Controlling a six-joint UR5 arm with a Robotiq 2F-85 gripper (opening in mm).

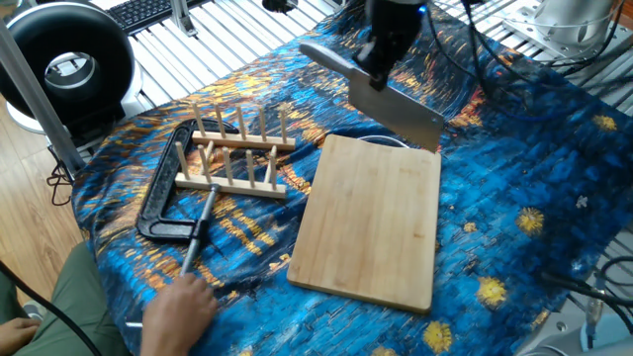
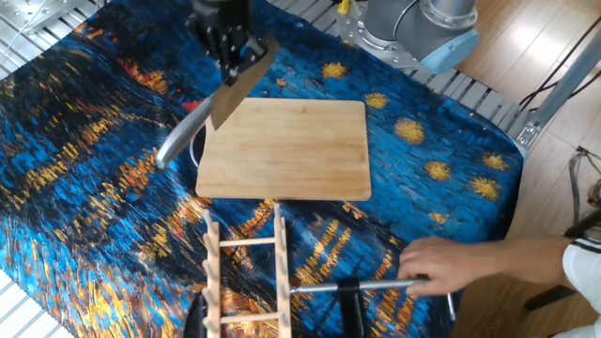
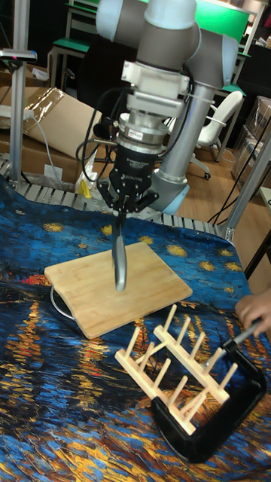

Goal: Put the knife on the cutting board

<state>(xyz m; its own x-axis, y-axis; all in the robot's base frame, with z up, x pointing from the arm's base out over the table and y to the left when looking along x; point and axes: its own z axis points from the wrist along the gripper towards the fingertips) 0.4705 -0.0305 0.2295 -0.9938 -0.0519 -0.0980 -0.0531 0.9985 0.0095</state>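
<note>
**Knife held up over the edge of the board**

The gripper (image 3: 123,213) has its jaws clamped on the knife (image 1: 388,98) and holds it up in the air. The shiny blade hangs tilted above one end of the cutting board (image 1: 373,218). It is not touching the board. The board lies flat on the blue cloth (image 2: 84,188) on the tabletop. Beside the board are a wooden rack (image 1: 235,153) and a black clamp (image 1: 163,188). A person's hand (image 2: 455,264) holds the clamp's long metal rod (image 2: 366,285).
</note>
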